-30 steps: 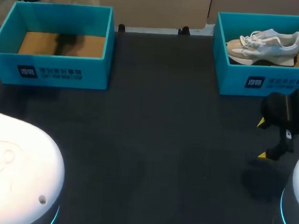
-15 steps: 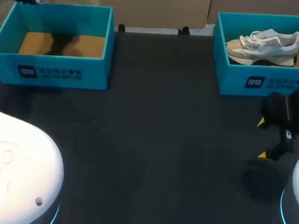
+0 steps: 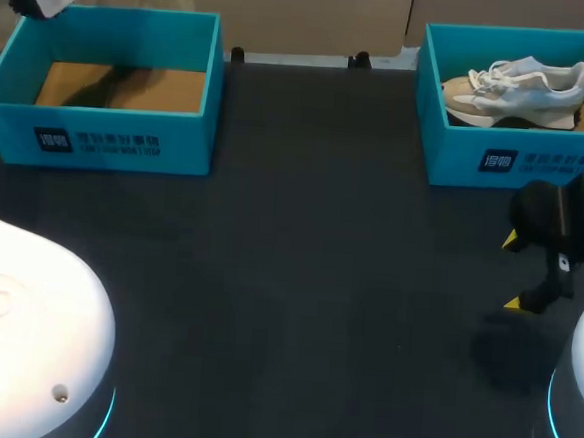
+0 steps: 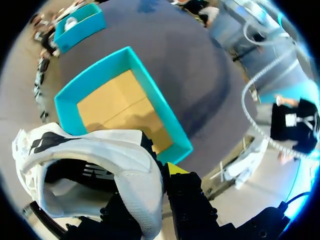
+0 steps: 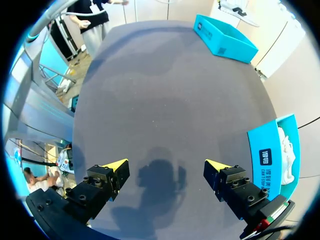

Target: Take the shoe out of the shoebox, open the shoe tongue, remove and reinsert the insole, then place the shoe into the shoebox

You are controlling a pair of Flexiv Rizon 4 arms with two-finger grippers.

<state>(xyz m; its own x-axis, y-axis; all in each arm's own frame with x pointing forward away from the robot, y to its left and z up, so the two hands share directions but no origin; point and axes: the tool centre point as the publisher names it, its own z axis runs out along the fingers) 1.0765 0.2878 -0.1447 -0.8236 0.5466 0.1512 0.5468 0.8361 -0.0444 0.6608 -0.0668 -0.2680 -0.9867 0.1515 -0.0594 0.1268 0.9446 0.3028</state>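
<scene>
dark table [image 3: 298, 280]: left gripper [image 4: 150, 172] clenched on white shoe [image 4: 100, 150] above far-left corner shoebox [image 4: 92, 75]; right gripper [image 5: 166, 164] released, well apart near right edge.

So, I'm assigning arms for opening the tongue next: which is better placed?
Probably the right arm: its jaws are open and empty over the table, while the left arm holds the shoe in its jaws above the left shoebox.
</scene>
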